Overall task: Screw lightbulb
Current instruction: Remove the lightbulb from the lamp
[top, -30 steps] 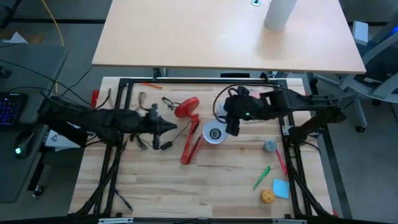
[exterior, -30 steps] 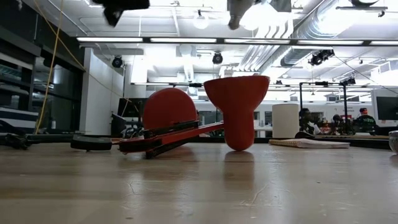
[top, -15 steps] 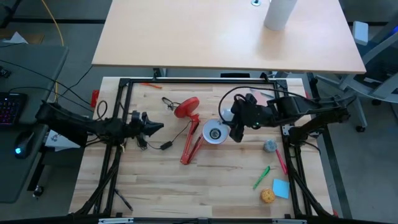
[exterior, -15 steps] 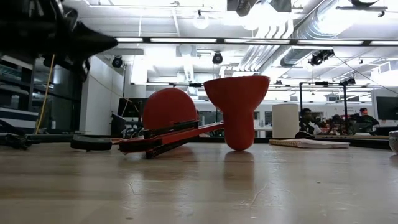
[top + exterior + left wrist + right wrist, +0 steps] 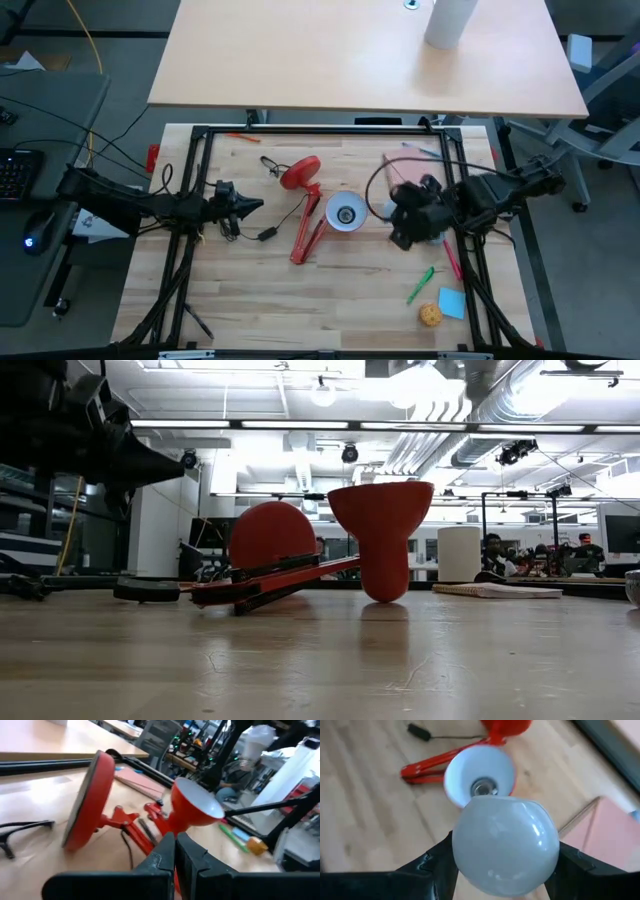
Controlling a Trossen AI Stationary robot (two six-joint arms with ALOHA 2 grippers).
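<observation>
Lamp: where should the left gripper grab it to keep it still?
Probably its thin red arm, from above: it lies flat and should fit between the jaws. The shade is too wide and must stay clear for the bulb.

The pale wooden table (image 5: 340, 275) carries 1 red lamp (image 5: 310, 205) lying at centre, a green pen (image 5: 419, 285), a blue note (image 5: 451, 303) and an orange lump (image 5: 430, 315) near right.

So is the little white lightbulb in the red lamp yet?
Not yet. The right gripper holds the lightbulb; the red lamp's socket sits empty.
</observation>
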